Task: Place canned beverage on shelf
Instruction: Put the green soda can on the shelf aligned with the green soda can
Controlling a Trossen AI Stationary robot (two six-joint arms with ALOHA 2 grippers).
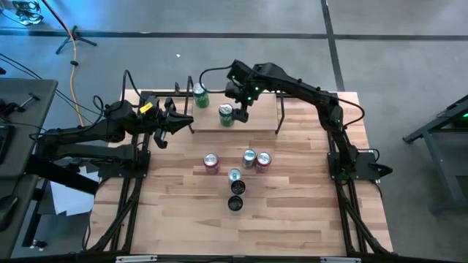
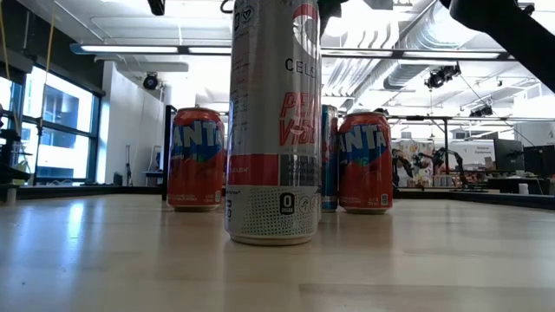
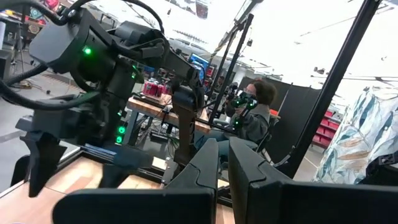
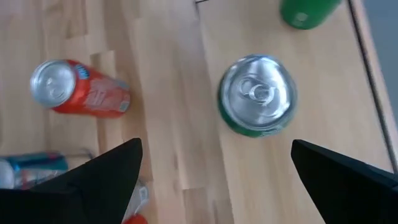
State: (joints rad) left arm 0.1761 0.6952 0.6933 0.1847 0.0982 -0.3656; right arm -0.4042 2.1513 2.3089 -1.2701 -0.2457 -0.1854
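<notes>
Item: green can [image 4: 257, 94], upright on the shelf [image 1: 259, 120], long axis vertical, directly beneath my right gripper [image 1: 240, 111]; fingers [image 4: 99, 186] spread wide either side, holding nothing. Left gripper [image 1: 174, 119] waits at the shelf's end, fingers closed. On the counter [image 1: 292, 212]: Fanta cans [image 2: 195, 159], a Celsius can [image 2: 273, 121].
</notes>
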